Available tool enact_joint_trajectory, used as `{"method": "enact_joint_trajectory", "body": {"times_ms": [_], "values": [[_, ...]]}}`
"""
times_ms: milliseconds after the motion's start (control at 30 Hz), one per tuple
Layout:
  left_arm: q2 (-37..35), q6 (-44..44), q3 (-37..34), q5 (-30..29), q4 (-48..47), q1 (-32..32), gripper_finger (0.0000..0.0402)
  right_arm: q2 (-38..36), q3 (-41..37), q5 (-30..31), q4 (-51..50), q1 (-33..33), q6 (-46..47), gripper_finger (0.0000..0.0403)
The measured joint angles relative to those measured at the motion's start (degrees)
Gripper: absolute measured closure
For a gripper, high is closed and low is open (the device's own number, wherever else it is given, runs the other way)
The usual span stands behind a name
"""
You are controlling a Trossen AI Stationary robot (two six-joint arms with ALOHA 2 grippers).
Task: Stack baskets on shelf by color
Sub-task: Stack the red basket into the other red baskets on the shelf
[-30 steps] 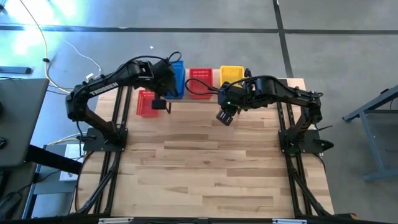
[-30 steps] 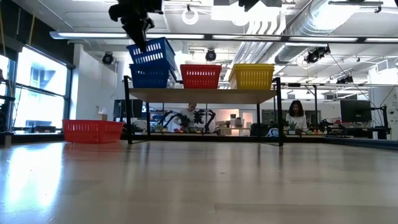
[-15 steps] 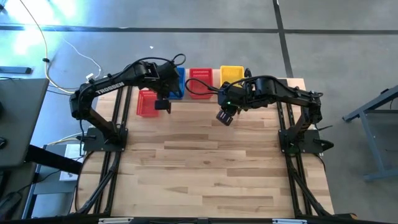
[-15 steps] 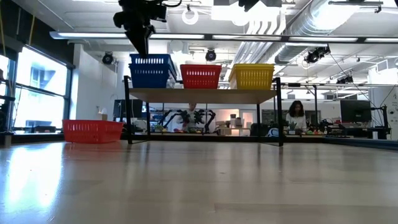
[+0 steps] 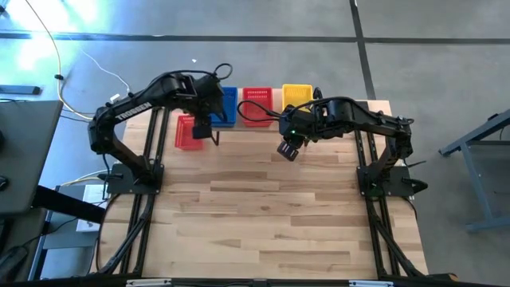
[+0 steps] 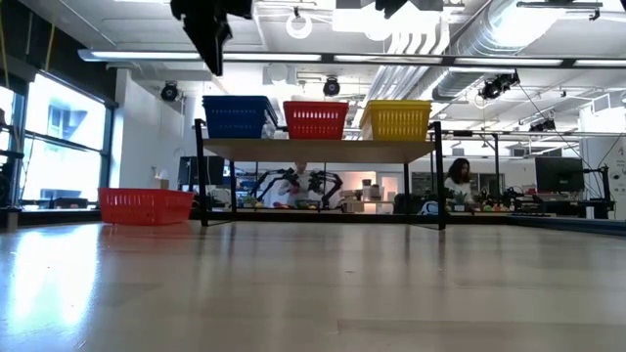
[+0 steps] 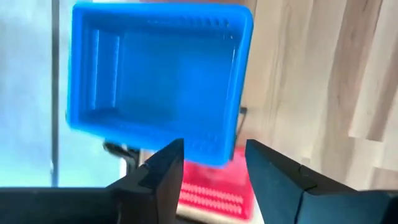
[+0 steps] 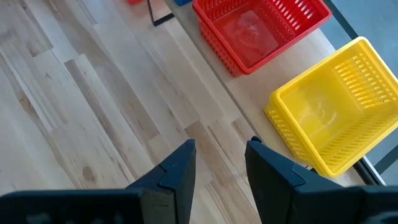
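Left end effector (image 7: 211, 163) partly open, empty, near blue baskets (image 6: 236, 115) on shelf (image 6: 318, 149); stack count unclear.

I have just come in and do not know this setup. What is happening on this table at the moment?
Two robot arms are sorting baskets by colour onto a low shelf. The blue stack, red stack and yellow stack sit side by side on it. The left claw hangs open near the blue stack, holding nothing. One red basket waits on the table beside the shelf. The right claw hovers empty in front of the shelf.
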Motion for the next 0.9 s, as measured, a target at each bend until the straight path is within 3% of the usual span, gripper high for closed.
{"method": "enact_joint_trajectory", "body": {"times_ms": [133, 333, 733, 900], "values": [[-2.05, -5.62, 1.12, 0.59, -4.53, 0.00, 0.0238, 0.00, 0.00, 0.00, 0.00, 0.00, -0.02, 0.0277], [-8.90, -9.13, -0.97, 8.30, -5.99, 0.01, 0.0248, 0.00, 0.00, 0.10, 0.01, -0.13, -1.01, 0.0277], [-26.46, -18.03, -21.87, 12.31, 1.78, -0.52, 0.0250, 0.00, -0.02, 0.54, 0.02, -4.80, -8.23, 0.0277], [-30.10, -20.16, -32.02, 10.33, 5.55, -4.35, 0.0249, 0.00, -0.01, -1.15, 0.00, -6.86, -10.43, 0.0277]]}}
